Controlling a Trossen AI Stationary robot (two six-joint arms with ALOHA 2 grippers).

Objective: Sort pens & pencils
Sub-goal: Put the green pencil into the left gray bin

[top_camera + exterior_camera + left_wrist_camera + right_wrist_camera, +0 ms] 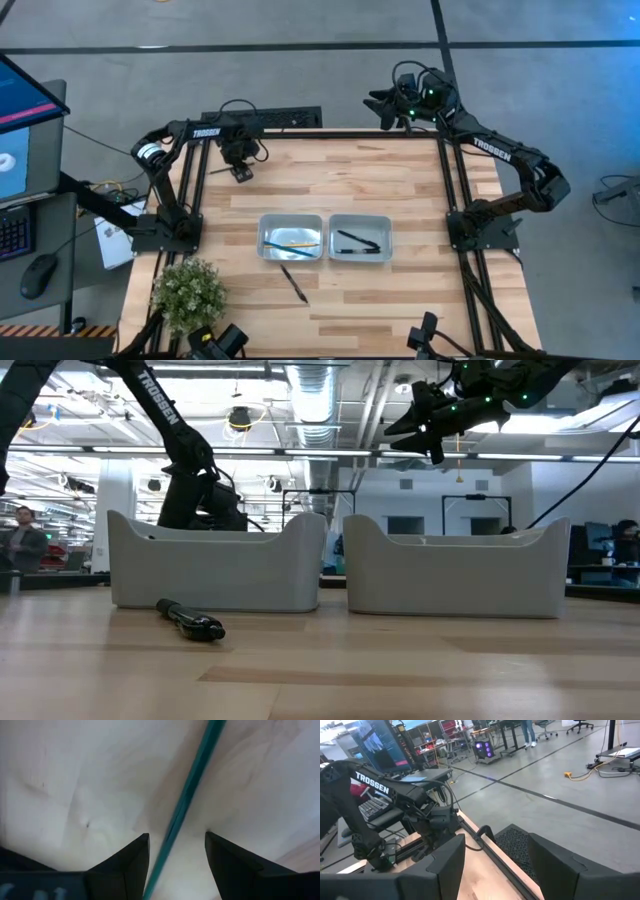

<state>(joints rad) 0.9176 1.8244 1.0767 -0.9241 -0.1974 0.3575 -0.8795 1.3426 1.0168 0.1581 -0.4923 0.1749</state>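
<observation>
My left gripper (241,170) (177,837) is low over the table's far left part, open, with one finger on each side of a greenish-dark pencil (192,785) that lies flat on the wood; a gap shows on both sides. The left tray (291,222) holds a yellow pencil and a light blue pencil (290,243). In the right tray (360,222) lie black pens (358,240). One more black pen (294,283) (190,620) lies on the table in front of the left tray. My right gripper (385,105) (497,845) is open, raised beyond the table's far right corner.
A potted plant (188,292) stands at the table's near left corner. A black frame rail (330,134) runs along the far edge, with a perforated black mat behind it. Bare wood lies between the trays and the far edge. People show in the room beyond the table.
</observation>
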